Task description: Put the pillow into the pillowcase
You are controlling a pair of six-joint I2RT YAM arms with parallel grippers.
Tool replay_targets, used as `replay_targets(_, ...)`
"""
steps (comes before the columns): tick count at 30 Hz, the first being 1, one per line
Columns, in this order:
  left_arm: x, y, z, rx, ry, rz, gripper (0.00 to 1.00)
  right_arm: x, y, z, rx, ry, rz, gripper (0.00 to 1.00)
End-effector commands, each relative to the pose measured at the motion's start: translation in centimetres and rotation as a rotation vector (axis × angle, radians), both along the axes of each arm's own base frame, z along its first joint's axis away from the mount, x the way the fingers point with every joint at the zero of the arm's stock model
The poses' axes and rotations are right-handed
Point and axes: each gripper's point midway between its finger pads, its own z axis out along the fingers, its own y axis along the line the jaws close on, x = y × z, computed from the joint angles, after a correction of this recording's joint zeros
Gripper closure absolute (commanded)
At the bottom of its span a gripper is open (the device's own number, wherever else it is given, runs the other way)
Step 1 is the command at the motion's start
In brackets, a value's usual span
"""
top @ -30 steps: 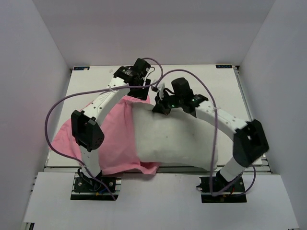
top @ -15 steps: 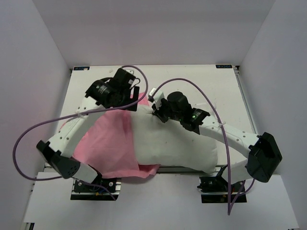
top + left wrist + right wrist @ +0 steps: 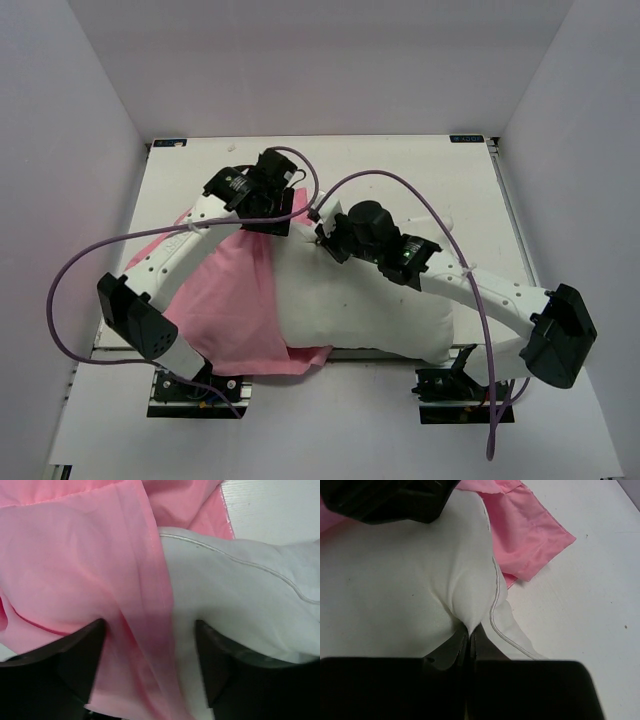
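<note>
**Claws.** Right claw (image 3: 469, 631): clenched, pinching a pleat of the white pillow (image 3: 395, 580) close to its seamed far corner. Left claw (image 3: 150, 650): released, its two fingers (image 3: 75, 662) wide apart. They straddle the line where the hem of the pink pillowcase (image 3: 75, 570) lies over the pillow. I see no grip by the left claw on either fabric.

**Changes.** Against the overhead view of half a second ago:
- The left arm's wrist has swung a little to the right, and its elbow has lifted away from the near-left corner.
- The right arm's elbow has shifted slightly further right.
- The right claw has kept its pinch.

A full second back, the left claw sat further toward the far side of the counter (image 3: 430, 165).

**Location.** The pillow lies across the near centre and right of the counter, its left end covered by the pillowcase edge. Whether it sits inside, I cannot tell. The pillowcase spreads to the left and reaches the near edge.

**Count.** Two arms, two claws, one pillow, one pillowcase, two purple cables (image 3: 375, 173).
</note>
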Motion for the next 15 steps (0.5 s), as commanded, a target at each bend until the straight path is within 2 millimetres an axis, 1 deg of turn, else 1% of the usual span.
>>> replay_targets(1,0.5,0.2,0.6,0.029,-0.008,0.001,0.23,-0.6,0.1,2.6,0.068,-0.045,-0.003,1.0)
replay_targets(3,0.2,0.7,0.1,0.056,0.012,0.011,0.36,-0.4,-0.2,2.7,0.068,-0.053,-0.016,1.0)
replay_targets(4,0.0,1.1,-0.1,0.067,0.015,0.018,0.48,-0.3,-0.3,2.9,0.072,-0.059,-0.022,1.0)
replay_targets(5,0.0,1.2,0.0,0.072,0.009,0.023,0.54,-0.3,-0.4,2.8,0.071,-0.06,-0.026,1.0)
replay_targets(6,0.2,1.3,0.3,0.072,-0.002,0.027,0.57,-0.3,-0.4,3.0,0.072,-0.063,-0.026,1.0)
replay_targets(7,0.4,1.2,0.9,0.06,-0.022,0.029,0.61,-0.3,-0.3,3.0,0.072,-0.063,-0.026,1.0)
replay_targets(8,0.7,1.0,1.3,0.052,-0.037,0.025,0.74,-0.2,-0.4,3.0,0.072,-0.064,-0.027,1.0)
replay_targets(9,1.0,0.8,1.9,0.04,-0.054,0.02,0.79,-0.2,-0.3,3.1,0.073,-0.065,-0.027,1.0)
replay_targets(10,1.8,0.1,2.9,0.016,-0.094,0.005,0.86,-0.1,-0.4,3.0,0.071,-0.068,-0.032,1.0)
replay_targets(11,2.3,-0.4,3.5,-0.002,-0.112,-0.013,0.93,0.3,-0.2,3.6,0.09,-0.09,-0.043,1.0)
replay_targets(12,3.0,-1.3,4.2,-0.033,-0.142,-0.033,0.93,0.7,-0.3,3.7,0.09,-0.107,-0.057,1.0)
replay_targets(13,3.7,-2.4,5.1,-0.061,-0.159,-0.075,0.95,1.2,-0.1,4.7,0.113,-0.134,-0.076,1.0)
replay_targets(14,4.3,-3.1,5.8,-0.078,-0.177,-0.096,0.96,1.8,-0.3,5.3,0.117,-0.155,-0.108,1.0)
replay_targets(15,4.9,-3.7,6.5,-0.092,-0.196,-0.111,1.0,2.2,-0.3,5.8,0.118,-0.181,-0.115,1.0)
